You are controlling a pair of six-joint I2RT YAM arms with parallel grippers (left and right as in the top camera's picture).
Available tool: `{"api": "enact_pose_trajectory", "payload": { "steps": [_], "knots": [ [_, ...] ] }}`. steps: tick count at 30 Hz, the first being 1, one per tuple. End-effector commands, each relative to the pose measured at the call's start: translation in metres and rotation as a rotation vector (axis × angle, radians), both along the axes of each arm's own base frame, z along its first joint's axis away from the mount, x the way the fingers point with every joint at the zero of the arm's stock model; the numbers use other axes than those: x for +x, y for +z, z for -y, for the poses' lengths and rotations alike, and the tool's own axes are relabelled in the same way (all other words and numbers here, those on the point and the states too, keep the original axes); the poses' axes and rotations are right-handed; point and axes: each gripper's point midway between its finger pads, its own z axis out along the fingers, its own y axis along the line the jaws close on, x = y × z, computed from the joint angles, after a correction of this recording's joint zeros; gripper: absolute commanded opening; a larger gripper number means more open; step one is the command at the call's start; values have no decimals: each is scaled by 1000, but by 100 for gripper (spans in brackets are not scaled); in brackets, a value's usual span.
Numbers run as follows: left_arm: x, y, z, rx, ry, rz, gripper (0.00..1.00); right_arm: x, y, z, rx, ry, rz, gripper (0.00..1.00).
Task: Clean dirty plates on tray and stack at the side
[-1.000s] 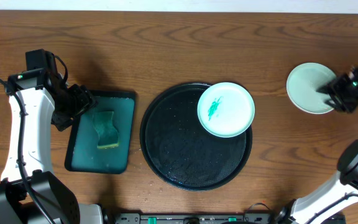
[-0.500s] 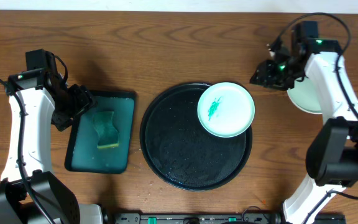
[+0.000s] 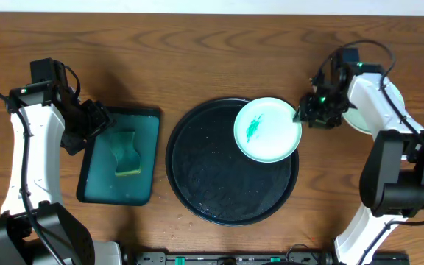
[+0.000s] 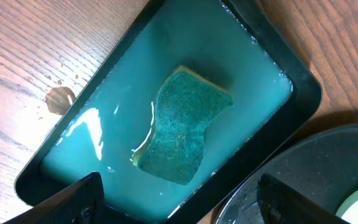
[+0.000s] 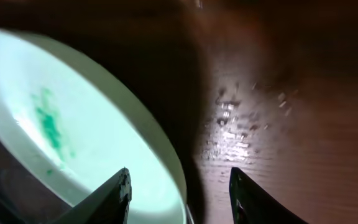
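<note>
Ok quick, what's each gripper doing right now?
Left gripper: open, empty, above the sponge.
Right gripper: open, fingers straddling the rim of the green-smeared plate.

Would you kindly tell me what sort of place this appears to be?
Probably a robotics lab bench staged as a dishwashing station: two robot arms at a wooden table, a sponge in a water-filled teal tray, and a smeared plate on a black tray.

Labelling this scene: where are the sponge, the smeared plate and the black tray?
sponge (image 4: 182, 127), left wrist view, middle of its top face.
smeared plate (image 3: 269, 129), overhead view, its centre beside the smear.
black tray (image 3: 212, 178), overhead view, bare floor, lower left.
</note>
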Motion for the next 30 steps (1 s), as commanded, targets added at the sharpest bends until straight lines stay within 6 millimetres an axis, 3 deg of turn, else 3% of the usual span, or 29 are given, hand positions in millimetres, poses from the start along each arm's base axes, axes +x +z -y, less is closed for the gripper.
{"api": "enact_pose_trajectory", "payload": {
  "steps": [1, 5, 9, 18, 23, 27, 30],
  "knots": [
    [1, -1, -2, 11, 4, -8, 79, -11, -18, -20, 8, 25, -28, 46],
    [1, -1, -2, 12, -4, -8, 79, -7, -19, -27, 9, 24, -7, 34],
    [1, -1, -2, 12, -4, -8, 79, -3, -19, -28, 11, -7, 0, 1],
    [1, -1, -2, 11, -3, -10, 79, -15, -16, -33, 12, 20, -38, 1],
    [-1, -3, -1, 15, -33, -12, 79, -37, -4, -66, 26, 152, -59, 1],
    [-8, -18, -4, 36, -41, -41, 78, -59, -4, -88, 14, 209, -116, 1],
    [-21, -45, -4, 45, -51, -80, 72, -68, -6, -101, 7, 221, -137, 1]
  ]
}}
